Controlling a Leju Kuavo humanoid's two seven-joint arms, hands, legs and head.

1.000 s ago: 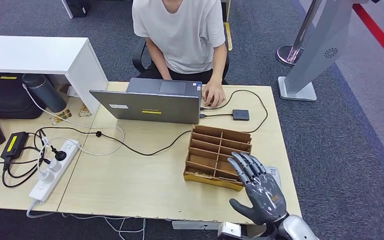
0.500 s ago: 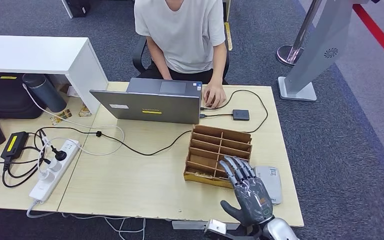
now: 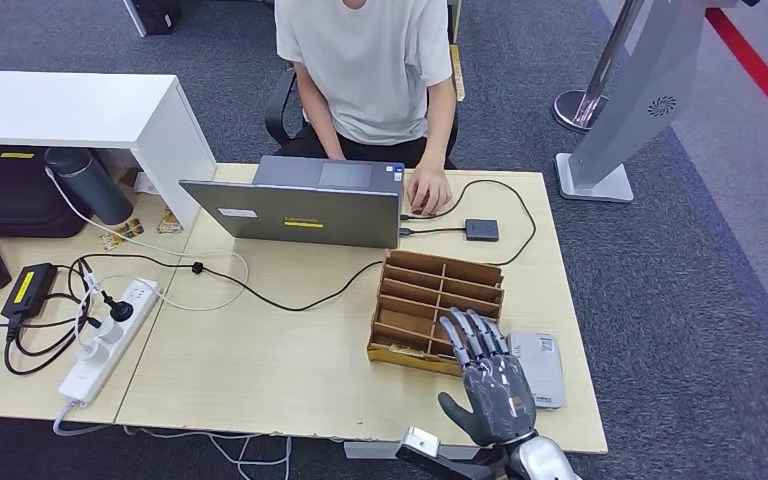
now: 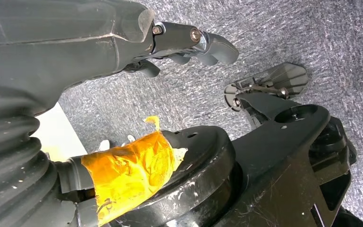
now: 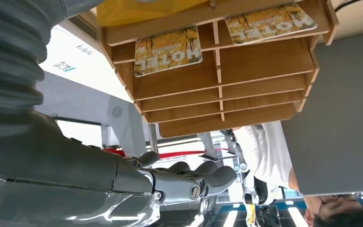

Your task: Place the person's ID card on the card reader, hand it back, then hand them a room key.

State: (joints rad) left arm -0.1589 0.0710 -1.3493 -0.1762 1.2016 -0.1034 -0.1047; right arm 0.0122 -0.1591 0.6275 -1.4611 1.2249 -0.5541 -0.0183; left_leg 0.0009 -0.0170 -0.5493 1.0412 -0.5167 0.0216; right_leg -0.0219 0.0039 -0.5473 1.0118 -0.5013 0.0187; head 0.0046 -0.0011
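Room key cards printed yellow with the word "MOTEL" [image 5: 169, 51] are seen lying in the slots of a brown wooden compartment rack [image 3: 436, 310], two of them in the row nearest the robot in the right wrist view. The rack stands on the pale wood-grain counter [image 3: 260, 350], between a grey open laptop [image 3: 295, 212] and the counter's near edge. A flat grey card reader with a small label [image 3: 540, 366] lies on the counter just beside the rack, toward the counter's right corner. No ID card can be made out on it.

The right hand [image 3: 488, 380] is held above the counter's near edge, just in front of the rack and beside the card reader, palm down with its fingers [image 3: 468, 335] straight and spread apart; nothing is held in it. In the right wrist view the same fingers [image 5: 194, 177] are seen extended and empty below the rack.

The left hand [image 4: 179, 45] is seen hanging over grey carpet, its fingers [image 4: 215, 47] loosely bent with nothing between them.

A person in a pale T-shirt [image 3: 365, 60] is seated at the far side of the counter, one hand [image 3: 427, 188] resting beside the laptop. A small dark square device [image 3: 481, 229] lies on a black cable near that hand. A white power strip [image 3: 110, 335] and a dark cylindrical flask [image 3: 88, 185] are seen on the counter's left part.
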